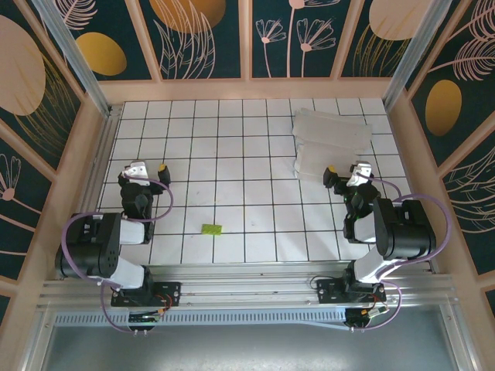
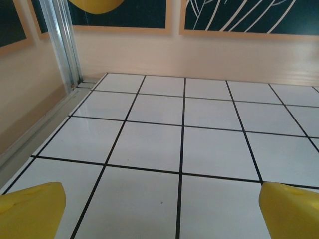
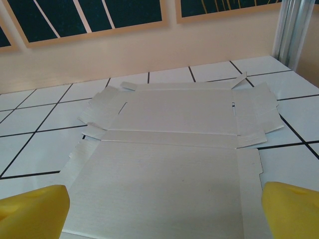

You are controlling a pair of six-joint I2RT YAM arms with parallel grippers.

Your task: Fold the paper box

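While the paper box (image 1: 332, 143) lies flat, white side up, at far right, the right gripper (image 1: 346, 171) faces its near edge | jaws spread, empty, seemingly poised for a first flap | left gripper (image 1: 151, 168) well apart, spread too, moving.

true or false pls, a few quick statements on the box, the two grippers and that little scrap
1. The paper box lies unfolded and flat, white side up. True.
2. The right gripper is shut on a flap. False: it is open and grips nothing.
3. The left gripper is open over bare tiles. True.
4. The yellow-green scrap sits on the box. False: it lies on the tiles, well apart from the box and nearer the arms' bases.
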